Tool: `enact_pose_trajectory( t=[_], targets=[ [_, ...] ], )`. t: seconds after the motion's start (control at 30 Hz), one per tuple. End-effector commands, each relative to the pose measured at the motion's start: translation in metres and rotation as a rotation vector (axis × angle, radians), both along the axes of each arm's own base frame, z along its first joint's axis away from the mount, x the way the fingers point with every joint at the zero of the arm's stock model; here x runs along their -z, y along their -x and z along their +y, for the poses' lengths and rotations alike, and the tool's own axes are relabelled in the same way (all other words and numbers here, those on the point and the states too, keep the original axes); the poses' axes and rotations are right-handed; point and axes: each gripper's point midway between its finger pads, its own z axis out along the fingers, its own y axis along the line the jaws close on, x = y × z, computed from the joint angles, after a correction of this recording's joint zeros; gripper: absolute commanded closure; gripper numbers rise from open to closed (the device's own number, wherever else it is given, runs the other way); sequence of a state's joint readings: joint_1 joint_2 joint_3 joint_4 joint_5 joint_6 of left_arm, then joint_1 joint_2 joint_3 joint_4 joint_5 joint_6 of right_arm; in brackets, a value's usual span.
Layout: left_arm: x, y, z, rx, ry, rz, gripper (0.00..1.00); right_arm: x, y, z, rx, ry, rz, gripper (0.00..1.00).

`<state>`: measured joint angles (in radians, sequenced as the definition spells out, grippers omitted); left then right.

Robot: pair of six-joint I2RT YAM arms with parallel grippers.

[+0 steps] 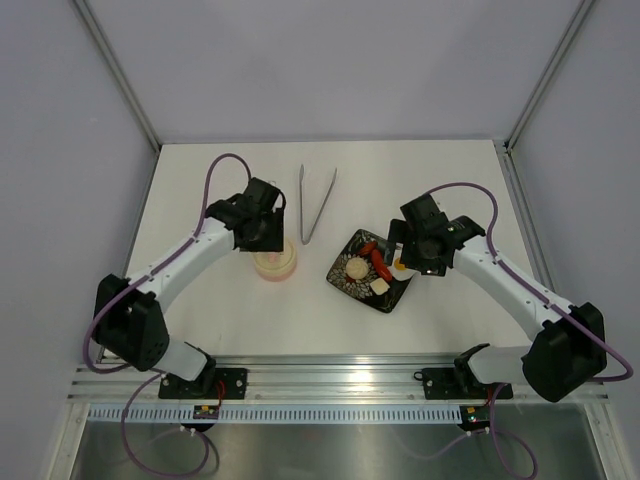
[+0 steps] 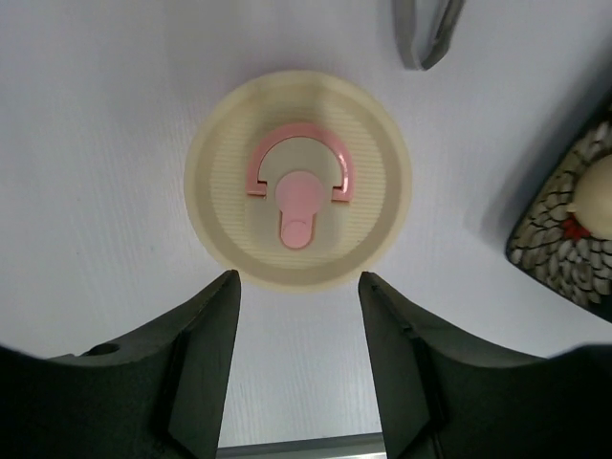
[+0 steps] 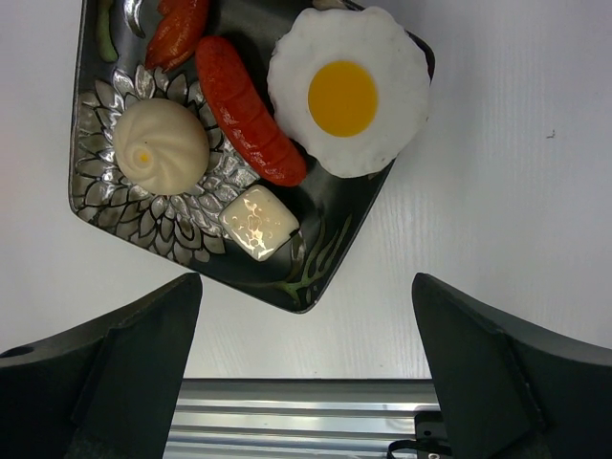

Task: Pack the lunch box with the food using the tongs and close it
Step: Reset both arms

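The lunch box (image 2: 298,180) is a round cream tub standing on the table with its lid on, a pink mark on top. My left gripper (image 2: 298,287) hovers above its near side, open, nothing between the fingers (image 2: 206,354). The tongs (image 1: 315,203) lie flat behind the tub, their joined end (image 2: 426,29) showing in the left wrist view. The food rests on a black plate (image 3: 316,273): fried egg (image 3: 349,91), red sausage (image 3: 249,110), pale bun (image 3: 161,146), pale cube (image 3: 258,222), another red piece (image 3: 177,29). My right gripper (image 3: 306,287) hangs wide open above the plate's near corner.
The plate (image 1: 372,270) sits right of the lunch box (image 1: 274,262), its patterned edge (image 2: 564,239) also in the left wrist view. A metal rail (image 1: 340,385) runs along the table's near edge. Frame posts (image 1: 120,75) stand at the back corners.
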<state>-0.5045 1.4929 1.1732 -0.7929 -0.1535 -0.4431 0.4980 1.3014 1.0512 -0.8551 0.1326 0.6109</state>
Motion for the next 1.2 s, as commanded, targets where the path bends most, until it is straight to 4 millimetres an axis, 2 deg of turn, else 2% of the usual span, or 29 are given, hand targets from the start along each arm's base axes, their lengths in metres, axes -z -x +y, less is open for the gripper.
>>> enact_pose_trajectory(
  t=[0.0,0.13,0.27,0.4,0.57,0.7,0.83,0.9,0.97,1.17],
  targets=[
    [-0.066,-0.007,-0.004,0.022,0.049,-0.178,0.44,-0.027,-0.009,0.0,0.018,-0.026,-0.081,0.0],
    [-0.086,0.002,-0.009,0.053,0.115,-0.23,0.44,-0.037,-0.01,-0.007,0.047,-0.006,-0.114,0.01],
    [-0.104,0.013,-0.012,0.088,0.202,-0.311,0.38,-0.055,-0.013,-0.02,0.091,0.01,-0.209,0.01],
    [-0.113,0.027,-0.008,0.117,0.23,-0.358,0.13,-0.058,-0.011,-0.032,0.128,0.023,-0.271,0.01],
    [-0.127,0.04,-0.003,0.152,0.251,-0.403,0.01,-0.059,0.0,-0.048,0.179,0.041,-0.305,0.0],
    [-0.139,0.046,0.002,0.161,0.258,-0.445,0.01,-0.06,0.013,-0.067,0.232,0.08,-0.323,0.0],
    [-0.144,0.044,0.02,0.109,0.199,-0.491,0.01,-0.061,0.032,-0.083,0.265,0.086,-0.344,0.01],
    [-0.138,0.04,0.036,0.047,0.132,-0.513,0.01,-0.06,0.037,-0.088,0.295,0.083,-0.351,0.0],
    [-0.13,0.039,0.042,0.019,0.102,-0.509,0.01,-0.067,0.039,-0.089,0.303,0.057,-0.379,0.01],
    [-0.119,0.038,0.046,-0.016,0.082,-0.482,0.01,-0.065,0.039,-0.092,0.316,0.072,-0.373,0.0]
  ],
)
